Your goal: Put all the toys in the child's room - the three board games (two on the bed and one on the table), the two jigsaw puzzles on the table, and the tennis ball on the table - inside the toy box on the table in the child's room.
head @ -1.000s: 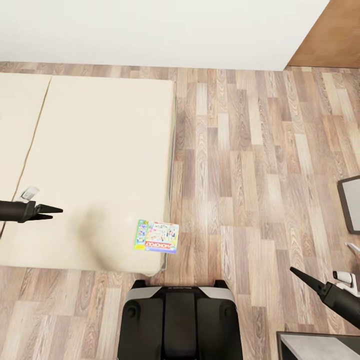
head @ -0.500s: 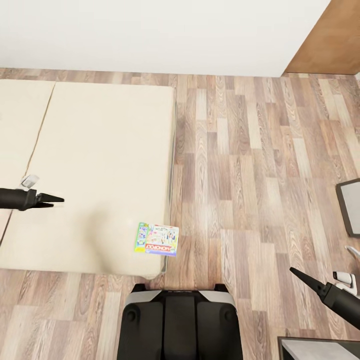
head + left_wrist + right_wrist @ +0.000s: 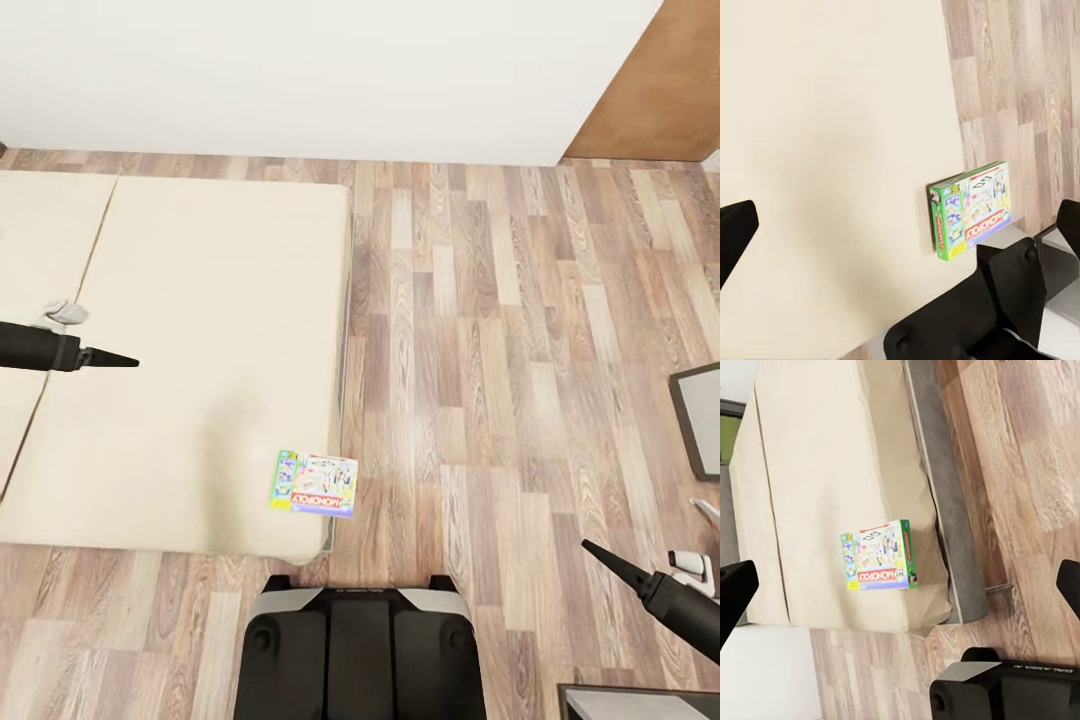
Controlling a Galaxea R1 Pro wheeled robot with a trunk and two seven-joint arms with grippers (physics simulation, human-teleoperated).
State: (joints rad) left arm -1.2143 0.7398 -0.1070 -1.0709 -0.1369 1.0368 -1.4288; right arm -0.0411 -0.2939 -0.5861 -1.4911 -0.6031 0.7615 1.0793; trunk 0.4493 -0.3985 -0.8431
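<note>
One board game, a flat box with a green edge and a busy printed cover, lies on the bed at the near corner, close to the mattress edge. It also shows in the left wrist view as the board game and in the right wrist view as the board game. My left gripper hovers over the bed, well to the left of the box and farther back, open and holding nothing. My right gripper hangs open over the floor at the right, far from the box.
My dark base stands against the bed's near corner. Wood-plank floor stretches to the right of the bed. Brown wardrobe panel at the far right back. A dark-framed object and a grey top sit at the right edge.
The view has shifted a little, so bed and box sit lower in the picture. My left gripper has moved farther over the bed, away from me, and turned edge-on. The right arm has barely moved.
</note>
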